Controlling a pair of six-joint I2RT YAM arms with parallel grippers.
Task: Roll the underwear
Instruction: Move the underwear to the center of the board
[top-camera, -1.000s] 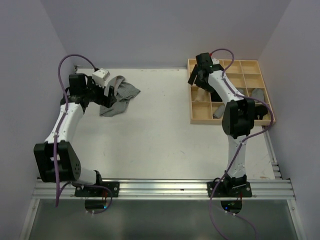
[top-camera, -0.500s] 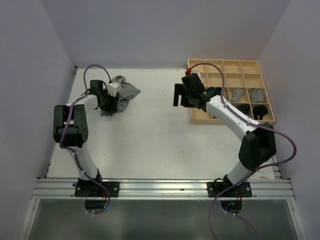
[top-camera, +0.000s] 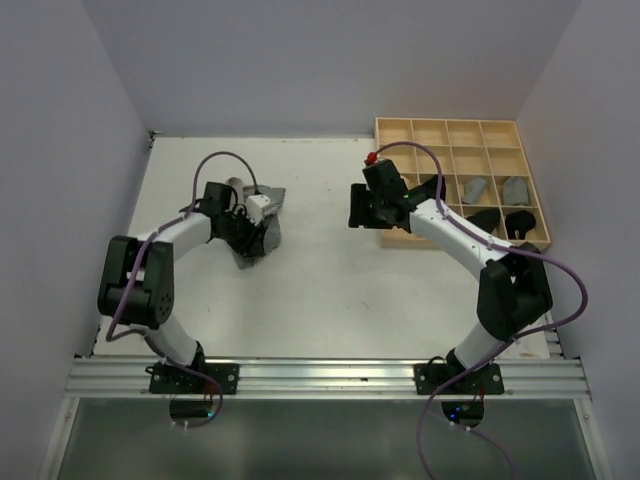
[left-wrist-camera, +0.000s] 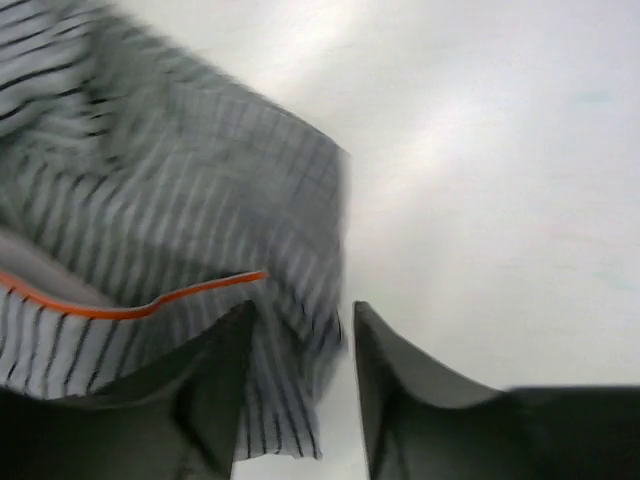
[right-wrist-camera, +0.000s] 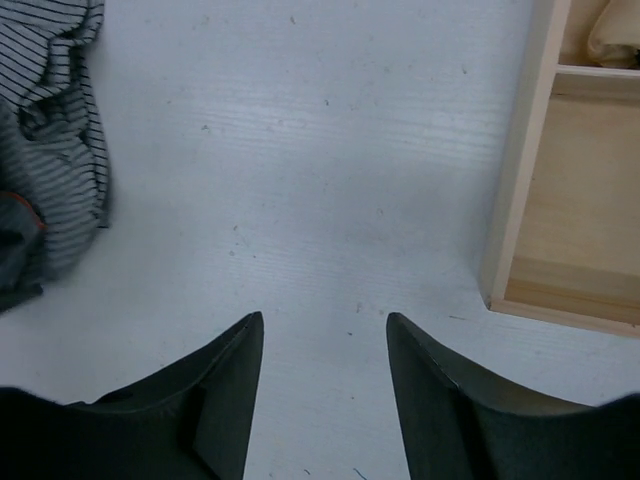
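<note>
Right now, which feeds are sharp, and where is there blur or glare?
Left wrist view: the striped underwear is smeared by blur, and glare washes out the table. Right wrist view: sharp, the wooden tray edge crisp. Top external view: evenly lit, in focus, only soft shadows.

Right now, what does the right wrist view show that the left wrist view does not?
Only the right wrist view shows the wooden tray, with a beige cloth in one compartment, and the right pincer, open over the bare table. Only the left wrist view shows the orange seam of the striped underwear up close, blurred, with its edge between the fingers of the left pincer. Both show that striped underwear and the white table.
</note>
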